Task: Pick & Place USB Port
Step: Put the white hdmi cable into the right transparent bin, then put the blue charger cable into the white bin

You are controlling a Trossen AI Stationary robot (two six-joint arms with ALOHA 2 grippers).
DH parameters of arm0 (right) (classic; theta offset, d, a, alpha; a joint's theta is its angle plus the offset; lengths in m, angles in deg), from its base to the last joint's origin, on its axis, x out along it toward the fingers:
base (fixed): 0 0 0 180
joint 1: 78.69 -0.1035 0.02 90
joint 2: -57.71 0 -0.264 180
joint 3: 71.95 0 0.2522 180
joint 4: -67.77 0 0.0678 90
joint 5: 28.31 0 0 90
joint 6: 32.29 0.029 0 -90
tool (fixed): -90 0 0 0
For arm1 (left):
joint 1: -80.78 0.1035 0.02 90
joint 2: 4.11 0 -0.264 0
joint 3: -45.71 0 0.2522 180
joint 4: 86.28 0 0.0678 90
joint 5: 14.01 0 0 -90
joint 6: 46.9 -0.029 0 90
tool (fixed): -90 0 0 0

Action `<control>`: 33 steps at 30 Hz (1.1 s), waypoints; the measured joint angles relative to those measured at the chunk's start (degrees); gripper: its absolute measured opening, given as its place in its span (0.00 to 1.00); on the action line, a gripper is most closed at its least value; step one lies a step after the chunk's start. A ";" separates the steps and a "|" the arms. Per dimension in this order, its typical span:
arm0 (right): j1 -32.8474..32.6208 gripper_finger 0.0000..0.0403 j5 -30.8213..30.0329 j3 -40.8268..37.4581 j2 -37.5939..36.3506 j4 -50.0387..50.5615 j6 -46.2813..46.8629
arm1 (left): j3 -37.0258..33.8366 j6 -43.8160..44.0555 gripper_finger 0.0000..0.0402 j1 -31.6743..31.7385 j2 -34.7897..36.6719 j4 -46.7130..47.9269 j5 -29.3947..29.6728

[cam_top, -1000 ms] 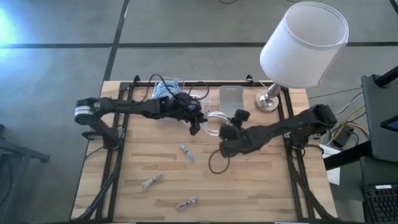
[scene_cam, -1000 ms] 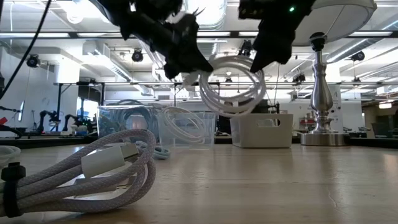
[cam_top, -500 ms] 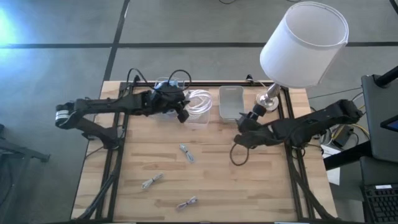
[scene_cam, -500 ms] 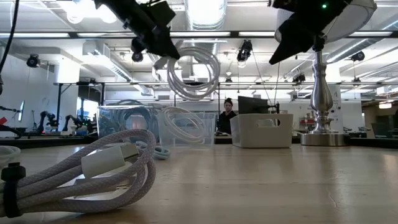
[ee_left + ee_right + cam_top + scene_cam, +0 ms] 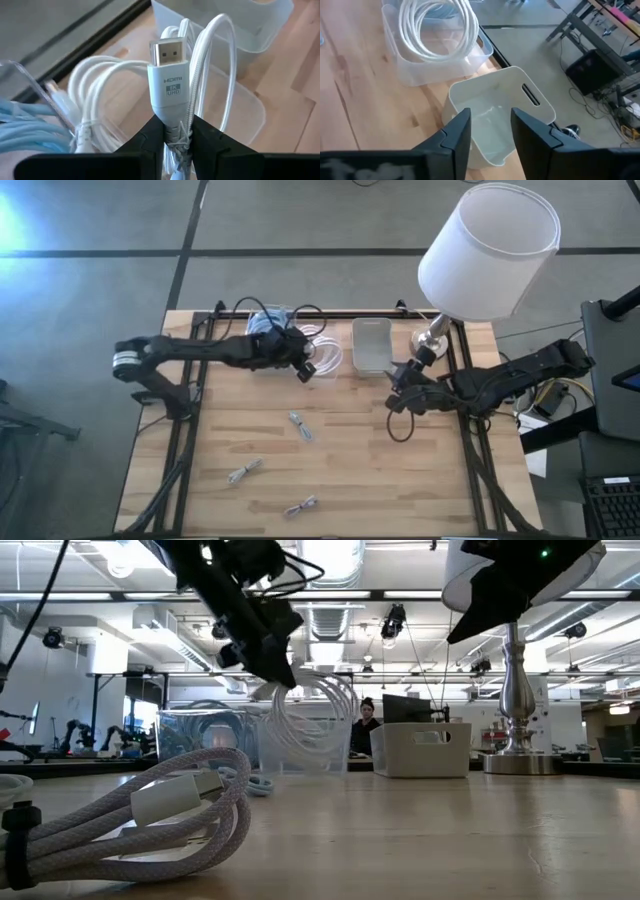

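A white coiled HDMI cable is in my left gripper, which is shut on it. In the high view my left gripper is over the clear bin at the table's far side. In the low view the coil hangs from the gripper down to the clear bin. A second white coil lies inside that bin. My right gripper is open and empty, right of the bins; its wrist view looks past the gripper at the white bin. My left gripper pinches the cable between its two fingers just behind the white plug, where the wraps are bundled. The plug points away from the fingers, and the loops hang below the gripper, over the clear bin; whether they touch it I cannot tell.
Another clear bin with blue cables stands left of the first, and the white bin right of it. A lamp stands at the far right corner. Three bundled braided cables lie on the near half.
My left gripper carried the white coil toward the far edge, then lowered it to the clear bin. My right gripper drew away from the coil toward the table's right edge.
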 joint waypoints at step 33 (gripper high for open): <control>0.02 0.32 2.05 0.24 1.90 -2.97 -3.03 | 2.47 -8.41 0.48 1.60 1.42 4.12 -2.72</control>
